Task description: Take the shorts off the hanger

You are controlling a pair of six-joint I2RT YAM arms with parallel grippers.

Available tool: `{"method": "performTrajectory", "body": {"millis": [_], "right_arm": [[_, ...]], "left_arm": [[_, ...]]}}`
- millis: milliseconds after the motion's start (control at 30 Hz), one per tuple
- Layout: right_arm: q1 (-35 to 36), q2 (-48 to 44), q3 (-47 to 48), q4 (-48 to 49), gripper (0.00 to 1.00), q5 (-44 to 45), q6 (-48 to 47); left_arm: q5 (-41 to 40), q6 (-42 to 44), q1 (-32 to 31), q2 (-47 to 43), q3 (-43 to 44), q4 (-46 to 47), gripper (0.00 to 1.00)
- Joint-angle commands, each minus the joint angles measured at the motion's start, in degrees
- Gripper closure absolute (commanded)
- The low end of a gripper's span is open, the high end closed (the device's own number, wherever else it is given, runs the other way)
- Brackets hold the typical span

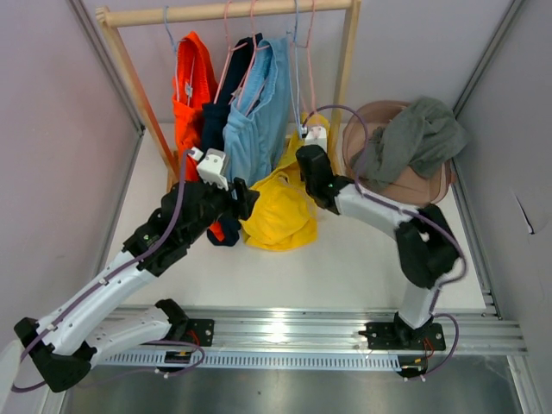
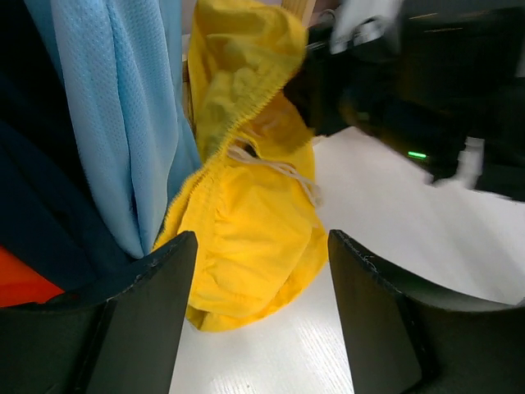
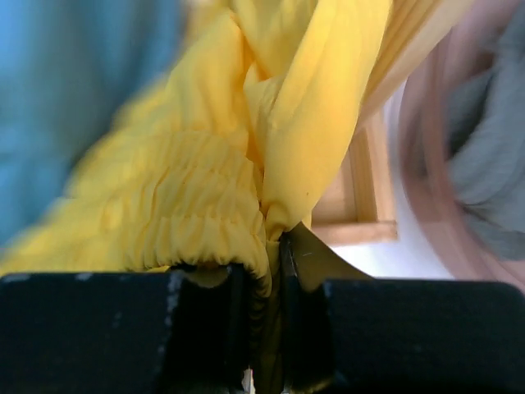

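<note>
The yellow shorts (image 1: 280,211) hang from a thin hanger (image 1: 297,73) at the right end of the rack, and their lower part is bunched on the white table. My right gripper (image 1: 305,155) is shut on the gathered elastic waistband of the shorts (image 3: 205,189); the fabric is pinched between its jaws (image 3: 275,246). My left gripper (image 1: 246,198) stands open just left of the shorts' lower part. In the left wrist view the shorts (image 2: 246,238) lie beyond its fingertips (image 2: 262,246), with nothing between the fingers.
A wooden rack (image 1: 224,12) also carries an orange garment (image 1: 191,95), a navy one (image 1: 220,112) and a light blue one (image 1: 259,112), close to my left arm. A round basket (image 1: 431,185) holding a grey cloth (image 1: 418,134) stands at the right.
</note>
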Motion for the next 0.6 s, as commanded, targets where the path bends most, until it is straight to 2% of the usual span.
{"method": "performTrajectory", "body": {"millis": [0, 100, 233, 433, 533, 567], "right_arm": [[6.1, -21.3, -3.7, 10.1, 1.00, 6.9, -4.7], [9.6, -31.3, -5.4, 13.2, 1.00, 12.6, -8.4], [11.3, -38.2, -3.5, 16.9, 1.00, 17.6, -14.6], [8.3, -38.5, 4.7, 18.3, 1.00, 19.7, -23.0], [3.2, -36.7, 9.8, 16.5, 1.00, 16.4, -23.0], [1.6, -34.5, 14.6, 14.7, 1.00, 15.2, -22.5]], "left_arm": [[-0.9, 0.0, -0.3, -1.4, -0.1, 0.4, 0.29], [0.0, -0.5, -0.2, -1.7, -0.6, 0.7, 0.29], [0.1, -0.8, -0.2, -1.8, -0.9, 0.8, 0.29], [0.1, -1.2, -0.1, -2.7, -1.4, 1.3, 0.29], [0.3, -1.4, -0.2, -3.0, -1.9, 1.4, 0.29], [0.3, -1.5, -0.2, -3.0, -1.9, 1.5, 0.29]]}}
